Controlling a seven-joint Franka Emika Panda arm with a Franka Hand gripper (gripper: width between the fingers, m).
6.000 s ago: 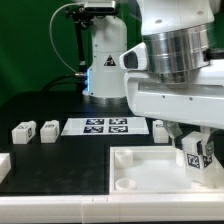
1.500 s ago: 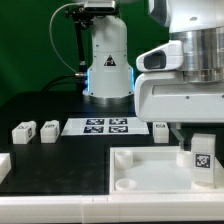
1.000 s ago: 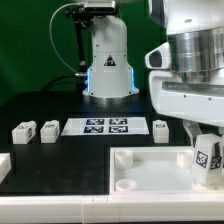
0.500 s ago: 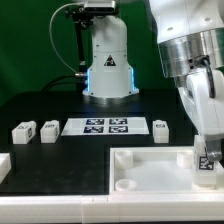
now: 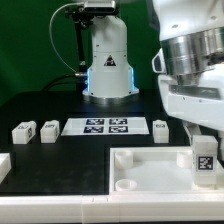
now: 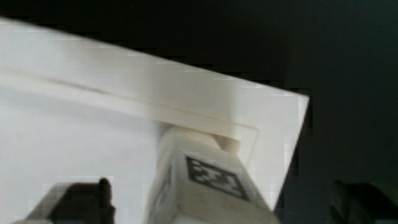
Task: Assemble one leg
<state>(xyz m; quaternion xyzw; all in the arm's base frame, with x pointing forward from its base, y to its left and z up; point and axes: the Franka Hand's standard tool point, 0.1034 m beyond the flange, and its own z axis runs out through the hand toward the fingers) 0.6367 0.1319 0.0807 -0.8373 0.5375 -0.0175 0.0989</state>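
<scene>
One leg point(image 5: 203, 160) stands upright in the corner socket of the large white tray-like piece point(image 5: 150, 165), at the exterior view's right. Its marker faces the camera. My gripper point(image 5: 203, 140) hangs tilted over it. In the wrist view the leg point(image 6: 215, 178) stands between my two dark fingers point(image 6: 82, 203). One finger is clearly apart from the leg, so the gripper point(image 6: 214, 208) looks open around it. Three more legs lie on the black table, two at the exterior view's left point(image 5: 22, 130) point(image 5: 48, 129) and one near the middle point(image 5: 161, 128).
The marker board point(image 5: 108, 126) lies flat between the loose legs. The robot base point(image 5: 105, 60) stands behind it. Another white part point(image 5: 3, 165) pokes in at the exterior view's left edge. A white rail point(image 5: 60, 208) runs along the table's front edge.
My hand has turned about its axis above the leg over the last second. The leg stays upright in the same corner, and its marker has turned a little.
</scene>
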